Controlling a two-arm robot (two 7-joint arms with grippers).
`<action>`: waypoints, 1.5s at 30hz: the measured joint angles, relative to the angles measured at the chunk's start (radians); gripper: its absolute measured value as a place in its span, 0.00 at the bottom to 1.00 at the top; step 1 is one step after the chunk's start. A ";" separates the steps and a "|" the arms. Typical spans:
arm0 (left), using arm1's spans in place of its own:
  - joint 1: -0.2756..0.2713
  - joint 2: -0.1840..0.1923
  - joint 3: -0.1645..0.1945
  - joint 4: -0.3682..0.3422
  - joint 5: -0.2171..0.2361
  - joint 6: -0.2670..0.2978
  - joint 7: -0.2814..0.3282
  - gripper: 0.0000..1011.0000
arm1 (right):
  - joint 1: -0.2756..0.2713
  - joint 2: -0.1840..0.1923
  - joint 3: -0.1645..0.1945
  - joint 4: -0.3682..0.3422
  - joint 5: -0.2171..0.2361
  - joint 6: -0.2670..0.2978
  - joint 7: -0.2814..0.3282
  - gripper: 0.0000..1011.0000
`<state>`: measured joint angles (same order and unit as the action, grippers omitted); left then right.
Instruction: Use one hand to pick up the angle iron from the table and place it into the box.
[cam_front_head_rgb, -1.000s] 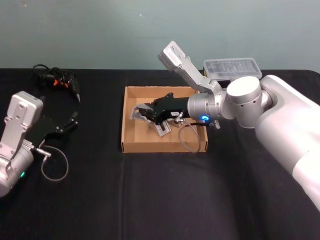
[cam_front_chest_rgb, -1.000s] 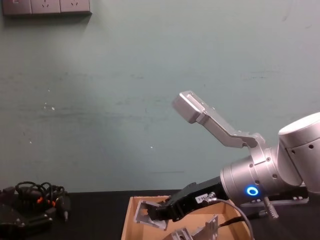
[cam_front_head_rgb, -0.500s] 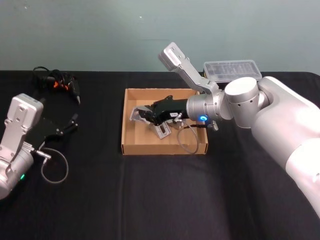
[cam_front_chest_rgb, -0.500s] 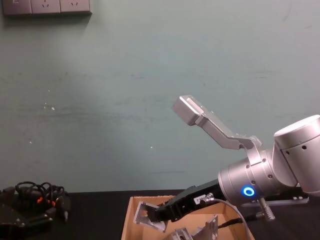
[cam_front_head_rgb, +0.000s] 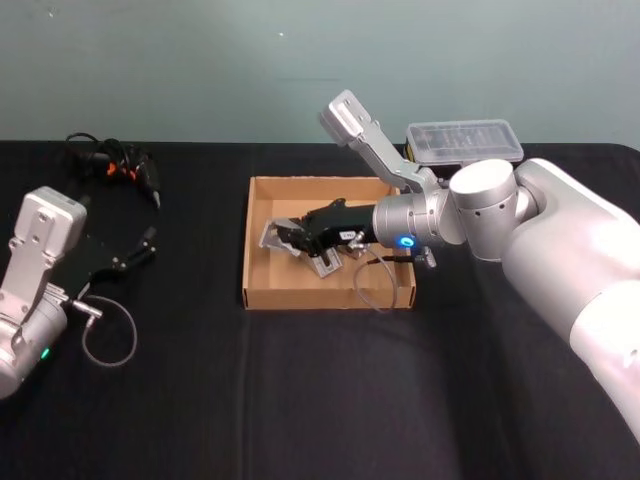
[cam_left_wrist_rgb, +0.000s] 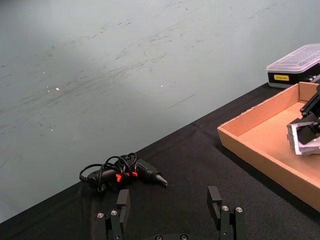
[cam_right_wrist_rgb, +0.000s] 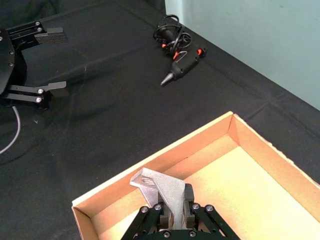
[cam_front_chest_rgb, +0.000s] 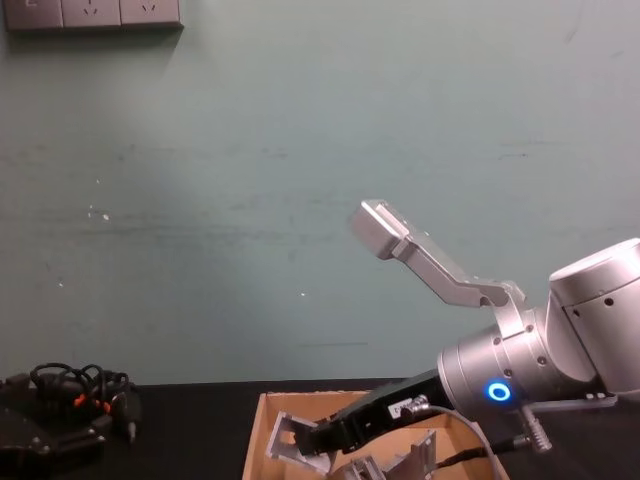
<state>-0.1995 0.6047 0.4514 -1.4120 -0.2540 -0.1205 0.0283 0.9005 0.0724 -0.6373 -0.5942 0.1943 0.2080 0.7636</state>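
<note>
Placement step in hand. Right gripper (cam_front_head_rgb: 291, 238) has its jaws pinching the angle iron (cam_right_wrist_rgb: 159, 186), held low inside the box (cam_front_head_rgb: 256, 294) toward its nine o'clock wall. Next: lower, release. Left gripper (cam_left_wrist_rgb: 170, 210) parked at the worktop (cam_front_head_rgb: 300, 400) nine o'clock, jaws spread.
</note>
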 joint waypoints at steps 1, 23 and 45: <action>0.000 0.000 0.000 0.000 0.000 0.000 0.000 1.00 | 0.000 -0.001 0.000 0.001 0.000 0.000 0.001 0.17; 0.000 0.000 0.000 0.000 0.000 0.000 0.000 1.00 | -0.001 -0.003 0.005 0.004 0.005 0.005 0.006 0.28; 0.000 0.000 0.000 0.000 0.000 0.000 0.000 1.00 | -0.001 -0.003 0.004 0.003 0.003 0.005 0.005 0.94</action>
<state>-0.1995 0.6047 0.4514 -1.4120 -0.2539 -0.1205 0.0283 0.8993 0.0694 -0.6335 -0.5915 0.1976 0.2127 0.7689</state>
